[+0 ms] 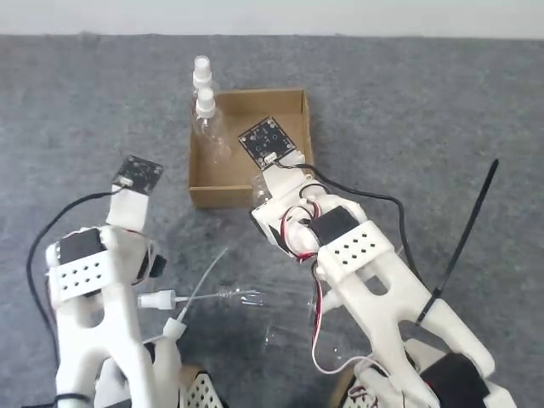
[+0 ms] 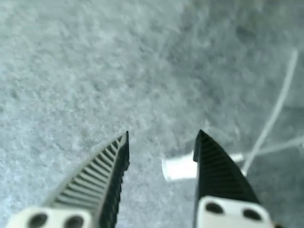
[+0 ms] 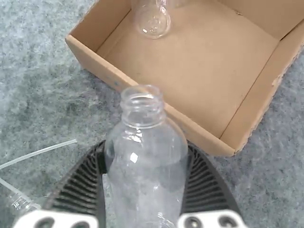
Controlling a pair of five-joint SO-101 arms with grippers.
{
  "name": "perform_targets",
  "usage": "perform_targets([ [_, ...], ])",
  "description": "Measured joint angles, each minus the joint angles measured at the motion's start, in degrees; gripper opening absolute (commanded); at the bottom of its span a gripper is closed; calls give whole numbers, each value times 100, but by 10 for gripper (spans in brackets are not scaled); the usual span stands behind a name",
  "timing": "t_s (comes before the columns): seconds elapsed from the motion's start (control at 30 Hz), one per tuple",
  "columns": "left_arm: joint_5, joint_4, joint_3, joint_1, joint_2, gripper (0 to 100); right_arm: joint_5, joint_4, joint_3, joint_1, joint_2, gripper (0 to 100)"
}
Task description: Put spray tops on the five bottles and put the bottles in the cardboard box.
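My right gripper (image 3: 145, 151) is shut on a clear bottle (image 3: 145, 161) with an open, capless neck, held just outside the near wall of the cardboard box (image 3: 190, 71). One capped bottle (image 1: 208, 119) stands in the box's left corner, and its base (image 3: 152, 19) shows in the right wrist view. A second capped bottle (image 1: 201, 72) stands just behind the first, also in the box. My left gripper (image 2: 163, 135) hangs open over the grey carpet. A white spray top (image 2: 178, 168) lies just past one of its fingers (image 2: 216, 175).
On the carpet between the arms lie a spray top with its tube (image 1: 158, 299), a clear bottle on its side (image 1: 240, 297), another spray top (image 1: 175, 328) and more clear bottles (image 1: 289, 330). A thin tube (image 3: 38, 152) lies beside my right gripper.
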Motion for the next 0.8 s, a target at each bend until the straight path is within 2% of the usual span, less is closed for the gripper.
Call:
perform_targets([
  [0.17, -642, 141, 0, 9, 0, 206, 0, 0, 0, 0, 0, 9],
  [0.4, -993, 686, 0, 9, 0, 206, 0, 0, 0, 0, 0, 9],
  [0.53, -1644, 923, 114, 9, 0, 206, 0, 0, 0, 0, 0, 9],
  [0.67, -2356, 756, 695, 18, 0, 206, 0, 0, 0, 0, 0, 9],
  [0.8, -2470, 44, 1257, 18, 0, 206, 0, 0, 0, 0, 0, 9],
])
